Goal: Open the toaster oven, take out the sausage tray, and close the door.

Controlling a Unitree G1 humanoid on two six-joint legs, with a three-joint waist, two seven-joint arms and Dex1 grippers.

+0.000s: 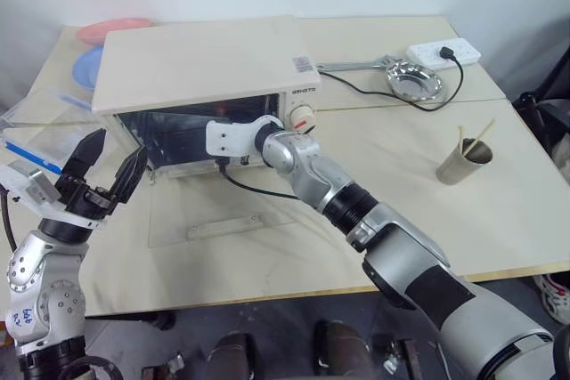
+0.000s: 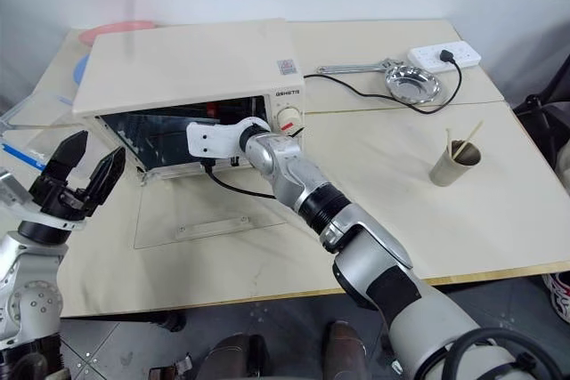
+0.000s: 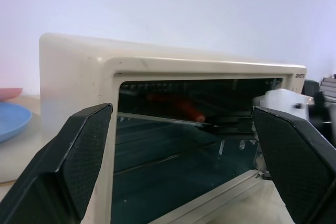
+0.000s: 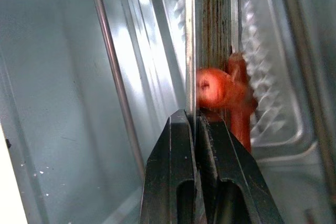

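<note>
Ridged shiny metal sausage tray (image 4: 262, 51), clear glass door (image 1: 223, 220)

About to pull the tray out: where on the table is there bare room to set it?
Bare tabletop lies between the cream-white toaster oven, the tan paper cup and the near edge. The folded-down glass door fills the oven's front; the round steel dish and white power strip crowd the far right.

Looks like robot test lab staged as kitchen: plain white wall, pale wooden tabletop (image 1: 534, 220), toaster oven (image 1: 196, 68) plugged into white power strip (image 1: 443, 51), steel dish (image 1: 415, 83), paper cup (image 1: 463, 165), plastic plates (image 1: 111, 31) scattered around.
</note>
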